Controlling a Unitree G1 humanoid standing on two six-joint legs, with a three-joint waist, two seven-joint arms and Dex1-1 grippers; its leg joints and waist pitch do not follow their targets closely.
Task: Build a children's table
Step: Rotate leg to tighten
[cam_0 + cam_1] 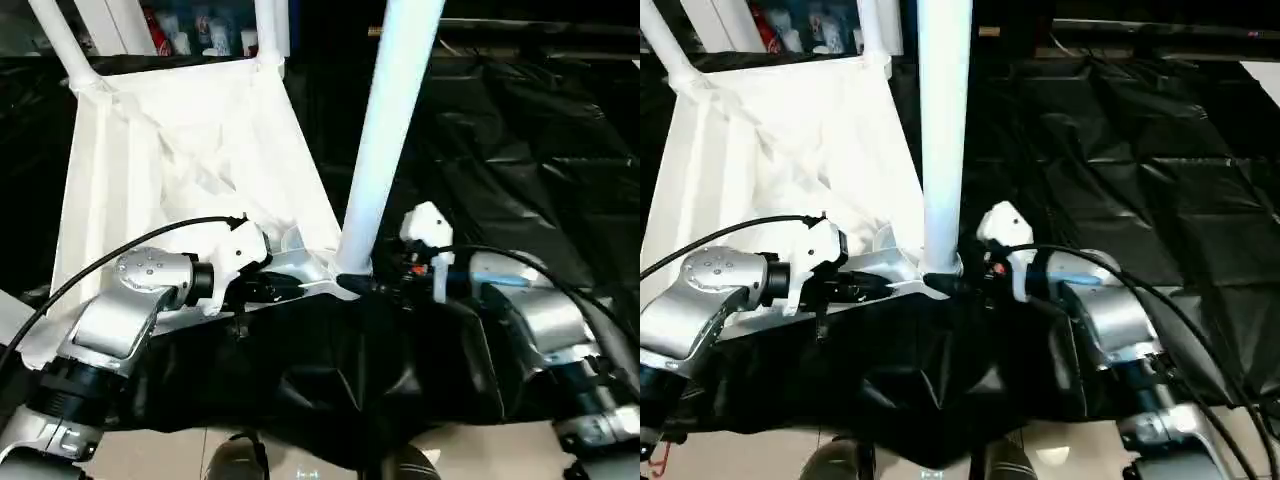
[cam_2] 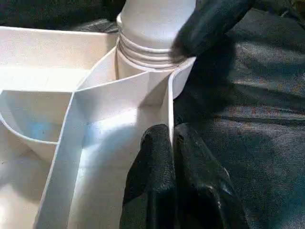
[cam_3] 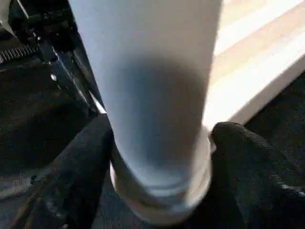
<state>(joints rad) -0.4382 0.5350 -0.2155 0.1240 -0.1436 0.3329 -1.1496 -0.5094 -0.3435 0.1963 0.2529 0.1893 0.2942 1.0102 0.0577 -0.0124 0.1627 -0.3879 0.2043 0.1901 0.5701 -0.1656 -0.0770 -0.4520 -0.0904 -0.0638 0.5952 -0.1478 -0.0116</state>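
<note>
Left eye view: black sheeting (image 1: 520, 150) covers the work surface, creased, reaching the near edge where pale floor shows below.

Children's table (image 1: 180, 160) lies upside down on the sheeting, ribbed underside facing up, occupying the left half of the scene. 4 legs stand up from corner sockets: 2 at the far corners, far-left leg (image 1: 60, 40) and far-right leg (image 1: 270, 30), 1 at the near-left corner, partly cut off at the left edge of the view, and 1 near leg (image 1: 385, 140) at the near-right corner, close to the robot, rising past the top of the view. Near leg is upright with a slight lean.

Left wrist view: base of the near leg sits in the rounded corner socket (image 2: 143, 71); ribbed rings of the leg's foot show just above the socket rim.

Left arm comes in from the left, silver forearm with a black cable looping over it. Left claw (image 1: 290, 288) is at the near edge of the top, just left of the socket. Its 2 black fingers (image 2: 157, 191) are pressed together on the thin upright wall of the table edge, wall pinched between them.

Right arm comes in from the right. Right claw (image 3: 159, 186) is clamped around the foot of the near leg, 1 finger on each side, both touching the tube just above the socket.

Behind the table, a shelf with red and white packages (image 1: 160, 35), too small to identify.
</note>
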